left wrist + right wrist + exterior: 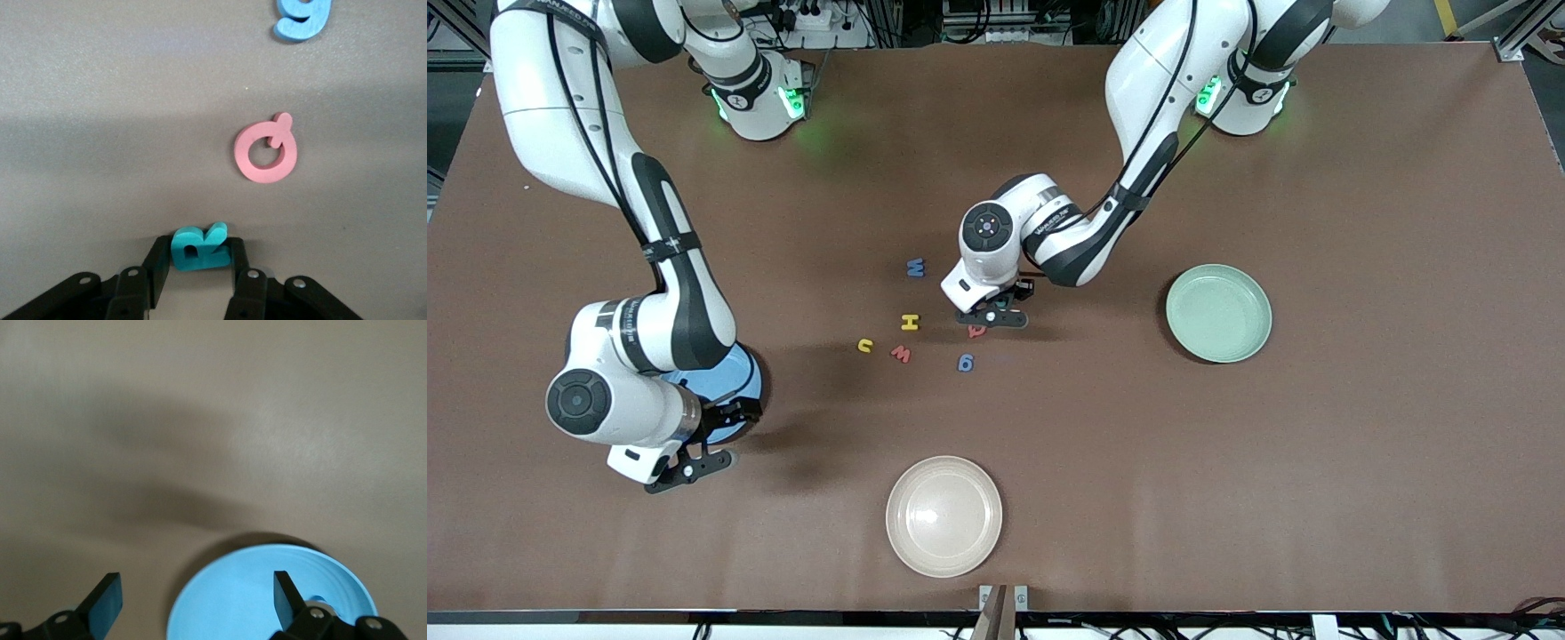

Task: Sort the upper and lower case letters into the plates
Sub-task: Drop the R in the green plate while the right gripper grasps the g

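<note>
Nearest the camera sits the cream plate (943,516), bare and no part of the sort. At the table's middle, the left gripper (197,267) is down among the letters, its fingers pinching a teal letter (199,248) between them, likely to carry it to the mint plate (1218,313) at that arm's end. A pink letter (266,152) and a blue g (302,18) lie loose close by. Over the blue plate (267,600) the right gripper (197,603) hangs wide open and empty, probably having just let a letter go there.
</note>
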Controlling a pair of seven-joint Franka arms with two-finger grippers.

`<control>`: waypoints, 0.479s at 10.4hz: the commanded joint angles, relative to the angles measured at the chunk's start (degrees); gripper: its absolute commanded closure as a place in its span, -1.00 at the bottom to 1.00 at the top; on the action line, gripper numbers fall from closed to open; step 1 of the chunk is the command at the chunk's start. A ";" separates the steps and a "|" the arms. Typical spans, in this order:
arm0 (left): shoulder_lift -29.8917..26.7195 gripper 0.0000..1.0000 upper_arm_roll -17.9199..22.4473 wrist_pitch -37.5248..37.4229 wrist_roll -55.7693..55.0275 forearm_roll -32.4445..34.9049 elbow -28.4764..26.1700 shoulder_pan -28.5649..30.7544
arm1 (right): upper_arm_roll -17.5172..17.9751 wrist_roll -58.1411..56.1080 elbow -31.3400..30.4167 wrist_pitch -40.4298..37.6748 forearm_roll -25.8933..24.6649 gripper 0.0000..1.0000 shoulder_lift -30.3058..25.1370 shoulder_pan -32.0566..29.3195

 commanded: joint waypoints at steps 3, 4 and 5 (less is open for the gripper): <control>0.65 0.40 0.21 -0.65 -0.22 -0.27 0.57 -0.33 | 0.19 18.28 -1.15 1.99 -0.24 -1.00 -1.37 1.02; 0.56 0.51 0.21 -0.65 -0.13 -0.27 0.57 -0.33 | 0.19 20.32 -1.15 1.99 -0.24 -1.00 -1.37 1.72; 0.56 0.59 0.21 -0.65 -0.05 -0.27 0.57 -0.24 | 0.19 21.73 -1.15 1.82 -0.15 -1.00 -1.45 2.77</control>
